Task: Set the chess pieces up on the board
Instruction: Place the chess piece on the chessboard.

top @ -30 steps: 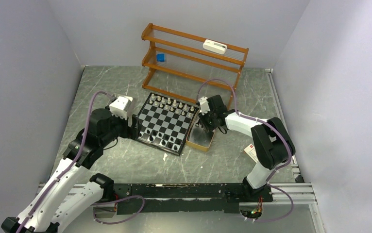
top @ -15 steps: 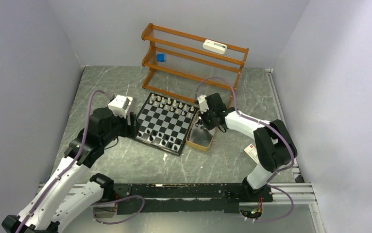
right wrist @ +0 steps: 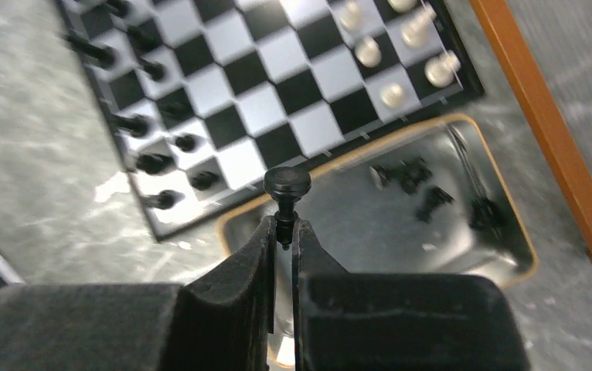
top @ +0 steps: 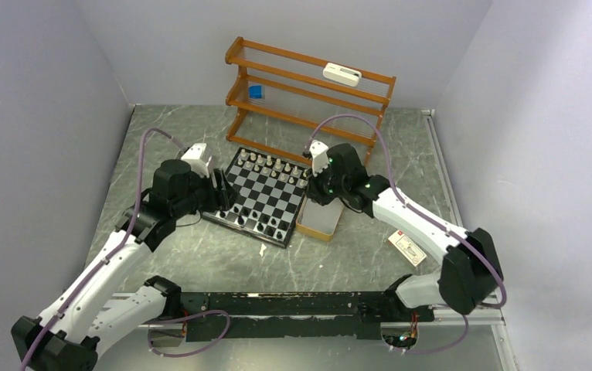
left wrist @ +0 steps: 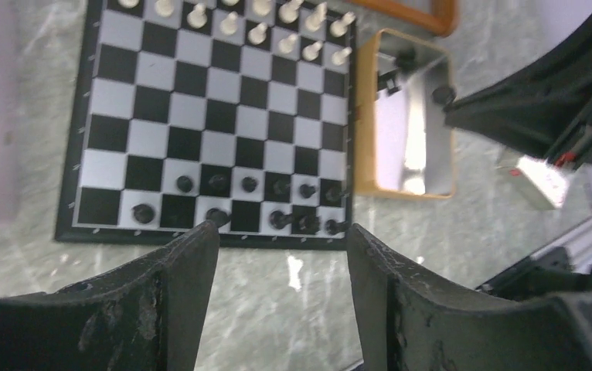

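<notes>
One black piece [right wrist: 287,184] in right hand [right wrist: 281,229]; card [top: 406,247] unreadable.

The chessboard [left wrist: 200,116] is checkered black and white with a dark rim; its pieces [left wrist: 258,32] are cream and black. Silvery tray [left wrist: 364,116], tan rim. Grey-veined counter [top: 192,255], orange-brown rack [top: 308,77]. The pawn [right wrist: 287,184] in the right claw [right wrist: 281,232] is black.

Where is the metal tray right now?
In the top view, the tray lies right of centre, beside the board's right edge, in front of the wooden shelf and partly under the right gripper.
</notes>
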`<action>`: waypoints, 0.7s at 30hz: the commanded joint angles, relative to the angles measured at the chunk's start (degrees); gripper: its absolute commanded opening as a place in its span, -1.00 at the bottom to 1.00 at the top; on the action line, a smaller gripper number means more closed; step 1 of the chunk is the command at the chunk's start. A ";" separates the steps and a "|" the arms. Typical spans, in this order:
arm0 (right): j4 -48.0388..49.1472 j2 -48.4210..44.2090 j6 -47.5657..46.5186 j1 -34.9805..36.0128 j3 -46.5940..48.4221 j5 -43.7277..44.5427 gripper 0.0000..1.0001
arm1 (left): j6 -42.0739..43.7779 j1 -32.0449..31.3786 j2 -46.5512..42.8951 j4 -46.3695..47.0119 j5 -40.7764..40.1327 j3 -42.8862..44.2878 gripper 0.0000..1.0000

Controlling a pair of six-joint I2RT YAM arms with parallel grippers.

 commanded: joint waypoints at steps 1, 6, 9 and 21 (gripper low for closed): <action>5.51 -5.40 6.55 4.82 -0.01 -4.11 -1.00 | -5.76 0.25 3.20 5.86 7.57 5.82 0.36; 8.19 -4.58 10.30 11.34 2.09 -5.46 -1.00 | -8.21 0.29 6.90 9.55 14.56 7.33 0.49; 8.52 -1.24 11.95 15.27 4.43 -5.01 -1.00 | -8.90 0.25 8.66 11.25 17.67 6.77 0.53; 10.01 3.67 16.89 21.89 10.47 4.77 -1.00 | -7.32 0.25 13.07 6.65 16.63 2.98 0.41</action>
